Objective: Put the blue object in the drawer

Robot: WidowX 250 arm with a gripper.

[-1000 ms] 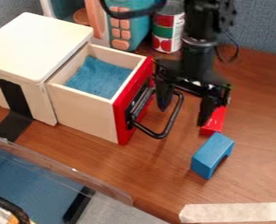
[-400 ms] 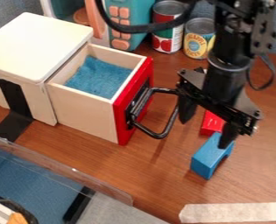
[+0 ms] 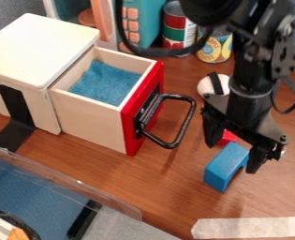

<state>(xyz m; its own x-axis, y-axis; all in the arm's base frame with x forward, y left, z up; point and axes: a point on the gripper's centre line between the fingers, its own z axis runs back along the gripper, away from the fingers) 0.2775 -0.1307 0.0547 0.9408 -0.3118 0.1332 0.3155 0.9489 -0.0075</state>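
so, blue blk (image 3: 223, 164), long axis lower l to upper r

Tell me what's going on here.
A robot arm has its gripper open over the blue block, one finger to each side of it as the camera sees it. The block is on the table, not held; whether a finger touches it, I can't tell. A red block sits just behind it. The drawer is pulled open with a blue cloth inside, and the blue block is not in it yet.
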